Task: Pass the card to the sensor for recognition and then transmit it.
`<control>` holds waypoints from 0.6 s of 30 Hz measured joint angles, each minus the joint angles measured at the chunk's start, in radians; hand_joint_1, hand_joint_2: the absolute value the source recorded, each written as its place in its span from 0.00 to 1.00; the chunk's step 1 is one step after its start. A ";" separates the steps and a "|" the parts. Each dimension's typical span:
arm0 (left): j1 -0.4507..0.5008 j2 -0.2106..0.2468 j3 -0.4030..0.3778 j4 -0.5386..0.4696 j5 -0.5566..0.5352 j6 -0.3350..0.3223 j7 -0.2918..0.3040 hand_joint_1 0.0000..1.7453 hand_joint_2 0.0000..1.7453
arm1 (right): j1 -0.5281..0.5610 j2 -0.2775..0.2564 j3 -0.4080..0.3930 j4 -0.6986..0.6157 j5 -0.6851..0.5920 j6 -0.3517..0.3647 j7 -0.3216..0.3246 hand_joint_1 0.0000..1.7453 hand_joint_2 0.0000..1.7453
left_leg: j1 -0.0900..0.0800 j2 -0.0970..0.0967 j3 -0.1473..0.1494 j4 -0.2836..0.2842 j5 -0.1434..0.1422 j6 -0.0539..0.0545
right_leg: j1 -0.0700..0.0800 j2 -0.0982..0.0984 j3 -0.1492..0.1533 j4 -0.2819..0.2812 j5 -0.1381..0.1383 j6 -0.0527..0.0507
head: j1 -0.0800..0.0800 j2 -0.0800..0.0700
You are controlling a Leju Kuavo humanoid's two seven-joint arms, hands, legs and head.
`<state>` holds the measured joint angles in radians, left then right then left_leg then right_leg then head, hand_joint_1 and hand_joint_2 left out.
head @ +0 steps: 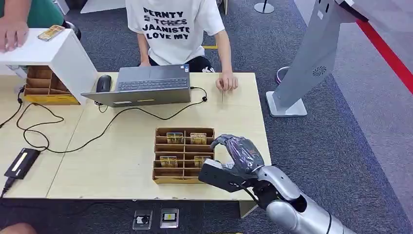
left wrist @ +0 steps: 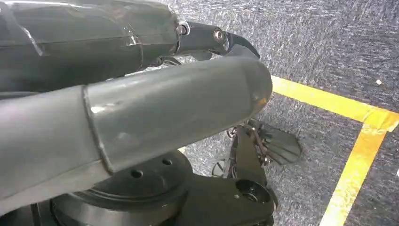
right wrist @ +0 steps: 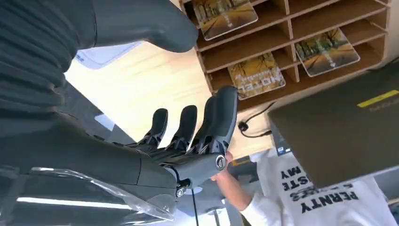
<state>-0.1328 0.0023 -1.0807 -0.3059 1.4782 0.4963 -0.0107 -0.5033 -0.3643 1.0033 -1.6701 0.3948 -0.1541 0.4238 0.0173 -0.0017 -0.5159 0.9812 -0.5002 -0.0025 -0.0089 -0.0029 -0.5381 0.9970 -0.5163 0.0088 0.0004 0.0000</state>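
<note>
We judged step as pre-grasp: right hand (head: 237, 155) hovered just right of card rack (head: 184, 154), fingers apart, holding nothing. Cards (head: 175, 138) sat in rack slots. Left hand (left wrist: 141, 103) state: open, empty. Next move needs pinching one card, lifting it clear of rack.

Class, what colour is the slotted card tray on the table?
Brown, like cardboard: the card tray shows best in the head view.

Our right hand (head: 237, 158) raised, empty
Our silver right arm (head: 292, 207) reaches up from below, fingers (right wrist: 188, 123) apart and gently curved; our left hand (left wrist: 141, 94) hangs low.
</note>
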 joint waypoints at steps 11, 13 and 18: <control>-0.001 0.002 -0.001 -0.006 0.009 0.001 0.000 0.00 0.00 | -0.013 0.029 0.023 0.058 -0.006 0.011 -0.012 0.47 1.00 | 0.000 0.000 0.000 0.000 0.000 0.000 | 0.000 0.000 0.000 0.000 0.000 0.000 | 0.000 0.000; -0.001 0.002 -0.001 -0.006 0.012 0.002 0.000 0.00 0.00 | -0.021 0.038 0.027 0.072 -0.011 0.018 -0.020 0.51 1.00 | 0.000 0.000 0.000 0.000 0.000 0.000 | 0.000 0.000 0.000 0.000 0.000 0.000 | 0.000 0.000; -0.001 0.002 -0.001 -0.008 0.022 0.006 0.001 0.00 0.00 | -0.039 0.061 0.042 0.107 -0.021 0.026 -0.034 0.51 1.00 | 0.000 0.000 0.000 0.000 0.000 0.000 | 0.000 0.000 0.000 0.000 0.000 0.000 | 0.000 0.000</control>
<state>-0.1337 0.0042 -1.0815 -0.3143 1.5000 0.5028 -0.0095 -0.5419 -0.3029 1.0449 -1.5633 0.3735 -0.1278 0.3899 0.0173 -0.0018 -0.5160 0.9812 -0.5002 -0.0025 -0.0089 -0.0029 -0.5381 0.9973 -0.5163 0.0088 0.0000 0.0000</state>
